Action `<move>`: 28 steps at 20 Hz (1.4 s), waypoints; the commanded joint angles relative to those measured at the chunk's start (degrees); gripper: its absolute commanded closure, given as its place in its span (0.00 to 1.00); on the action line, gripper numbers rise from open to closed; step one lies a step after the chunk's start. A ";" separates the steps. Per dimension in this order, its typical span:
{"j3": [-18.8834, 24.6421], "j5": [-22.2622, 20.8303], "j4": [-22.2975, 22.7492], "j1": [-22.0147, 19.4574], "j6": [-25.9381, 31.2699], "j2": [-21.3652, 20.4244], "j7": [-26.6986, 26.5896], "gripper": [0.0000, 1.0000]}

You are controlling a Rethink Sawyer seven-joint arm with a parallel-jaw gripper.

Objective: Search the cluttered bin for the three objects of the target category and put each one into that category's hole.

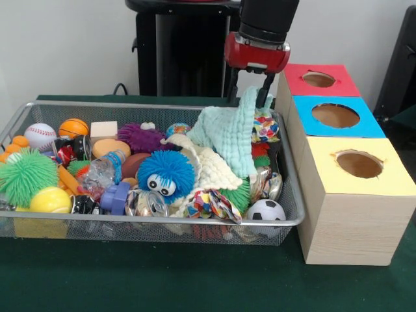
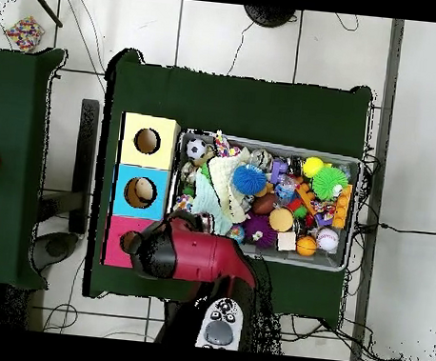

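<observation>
Front view only: tool (image 1: 259,97) clenched on mint cloth (image 1: 231,130), lifted above wire bin (image 1: 162,224); overhead hides it under red arm (image 2: 205,259)

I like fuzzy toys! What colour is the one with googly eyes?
Blue, the fuzzy puffball; front view shows it best.

Bin (image 1: 156,225): silver wire mesh.
Puffball (image 1: 166,173): bright blue fuzz, white eyes with black pupils.
Cloth (image 1: 235,130): pale mint green, waffle texture.
Second cloth (image 1: 211,170): cream.
Spiky ball (image 1: 26,175): lime green.
Fuzzy ball (image 1: 140,137): purple.
Baseball (image 1: 40,135): white, red stitching.
Basketball (image 1: 73,127): orange, black lines.
Tennis ball (image 1: 50,200): yellow.
Soccer ball (image 1: 266,210): white, black patches.
Gripper (image 1: 262,91): red housing, black fingers.
Hole surrounds: red (image 1: 318,79), blue (image 1: 335,116), yellow (image 1: 359,164); box sides pale wood.
Tabletop (image 1: 162,279): dark green.
</observation>
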 commanded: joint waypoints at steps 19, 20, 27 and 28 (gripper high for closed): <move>12.84 0.36 -7.24 -16.82 19.45 -10.09 -1.75 0.00; 12.97 0.26 -7.77 -17.07 20.63 -10.43 -2.07 0.00; 16.46 -2.27 -9.76 -21.31 19.23 -9.33 -5.90 0.00; 16.66 -3.10 -10.01 -21.79 17.88 -8.57 -6.18 0.00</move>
